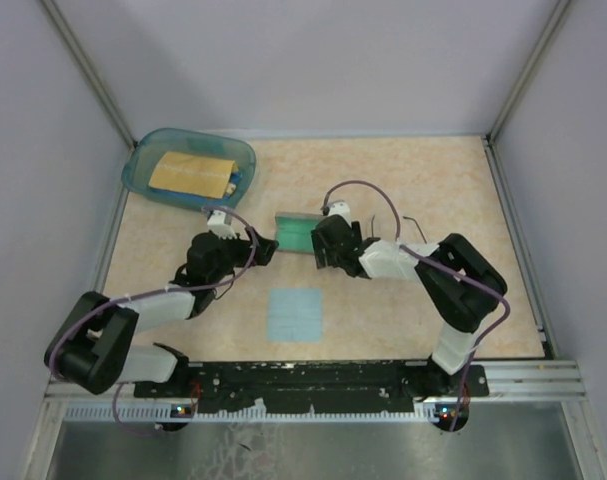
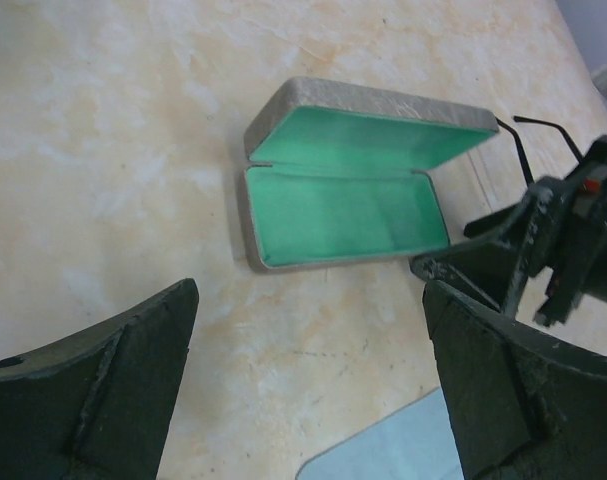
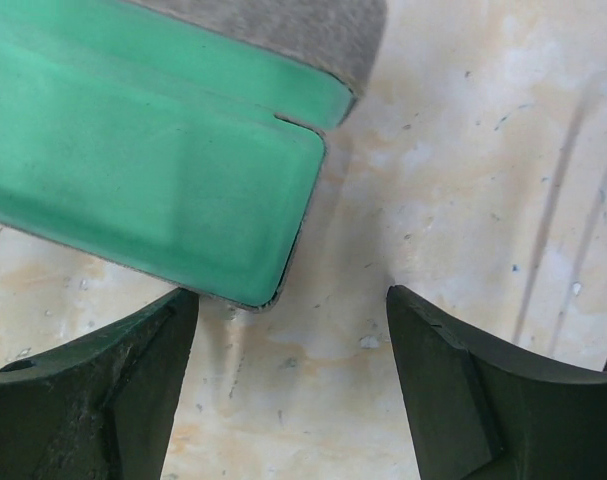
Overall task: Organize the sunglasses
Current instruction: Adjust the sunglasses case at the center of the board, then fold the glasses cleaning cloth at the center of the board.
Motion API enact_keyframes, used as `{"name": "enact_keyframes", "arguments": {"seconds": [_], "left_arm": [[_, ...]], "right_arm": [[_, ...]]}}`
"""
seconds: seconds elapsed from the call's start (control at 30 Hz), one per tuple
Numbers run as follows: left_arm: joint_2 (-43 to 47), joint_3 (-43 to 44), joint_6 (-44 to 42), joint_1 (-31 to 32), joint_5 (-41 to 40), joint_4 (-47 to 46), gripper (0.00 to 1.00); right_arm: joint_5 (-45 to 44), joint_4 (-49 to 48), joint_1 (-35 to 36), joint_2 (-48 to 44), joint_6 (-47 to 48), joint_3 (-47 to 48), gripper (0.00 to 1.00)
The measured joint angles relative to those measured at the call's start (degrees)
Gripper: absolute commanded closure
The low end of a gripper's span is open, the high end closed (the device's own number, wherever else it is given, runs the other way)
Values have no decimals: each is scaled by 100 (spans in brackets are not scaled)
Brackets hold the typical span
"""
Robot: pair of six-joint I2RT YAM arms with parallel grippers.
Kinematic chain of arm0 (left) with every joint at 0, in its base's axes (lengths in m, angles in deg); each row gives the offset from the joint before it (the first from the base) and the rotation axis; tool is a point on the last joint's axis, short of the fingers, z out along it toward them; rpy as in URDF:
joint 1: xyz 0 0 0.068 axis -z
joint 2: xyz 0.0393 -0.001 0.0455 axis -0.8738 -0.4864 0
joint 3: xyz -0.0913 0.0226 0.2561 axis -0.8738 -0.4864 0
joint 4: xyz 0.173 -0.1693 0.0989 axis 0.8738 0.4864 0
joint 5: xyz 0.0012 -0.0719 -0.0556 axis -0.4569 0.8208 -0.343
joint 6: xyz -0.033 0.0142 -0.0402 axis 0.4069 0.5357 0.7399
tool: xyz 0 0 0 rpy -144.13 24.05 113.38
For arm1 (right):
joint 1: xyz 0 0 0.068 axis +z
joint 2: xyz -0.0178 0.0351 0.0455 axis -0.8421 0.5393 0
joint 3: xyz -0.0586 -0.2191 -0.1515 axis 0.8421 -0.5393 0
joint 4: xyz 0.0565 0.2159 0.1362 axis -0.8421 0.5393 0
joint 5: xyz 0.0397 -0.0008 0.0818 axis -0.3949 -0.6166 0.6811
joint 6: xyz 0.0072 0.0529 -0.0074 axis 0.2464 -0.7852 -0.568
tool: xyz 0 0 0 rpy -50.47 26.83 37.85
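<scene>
Beige marbled tabletop (image 1: 433,180) fills a grey-walled cell. An open grey case (image 2: 343,205) with teal lining lies near the middle. The sunglasses (image 2: 514,152) rest on the tabletop just right of the case, behind the right arm's wrist, with only thin dark temple arms showing. The right jaws stand wide by one corner of the case, gripping nothing. The left jaws, even wider and unloaded, face the case from its left. A light blue cloth (image 1: 294,313) lies nearer the bases, and a teal bin (image 1: 133,165) sits far left.

The table (image 1: 413,180) is watched from overhead; the case (image 1: 295,232) is caught in all three views, closest from the right wrist.
</scene>
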Motion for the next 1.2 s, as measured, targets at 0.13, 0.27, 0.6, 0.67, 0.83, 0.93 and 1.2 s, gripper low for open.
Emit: {"name": "enact_keyframes", "arguments": {"seconds": [0.13, 0.27, 0.6, 0.67, 0.83, 0.93, 1.2], "left_arm": [[479, -315, 85, 205, -68, 179, 0], [977, -527, 164, 424, -212, 474, 0], [2057, -901, 299, 592, -542, 1263, 5], [2153, -940, 306, 636, -592, 1390, 9], [2179, -960, 291, 765, -632, 1703, 20], [2166, -981, 269, 857, -656, 1808, 24], [2225, -1012, 155, 1003, -824, 2135, 35]], "right_arm": [[52, -15, -144, 33, 105, 48, 24], [96, -17, -181, 133, 223, 188, 24], [155, 55, -28, -177, 341, 24, 26], [166, 85, 177, -533, 334, -144, 29], [490, -136, 664, -1569, 240, -728, 40], [693, -251, 776, -1985, 168, -1130, 46], [933, -293, 1115, -2020, 57, -1423, 56]]}}
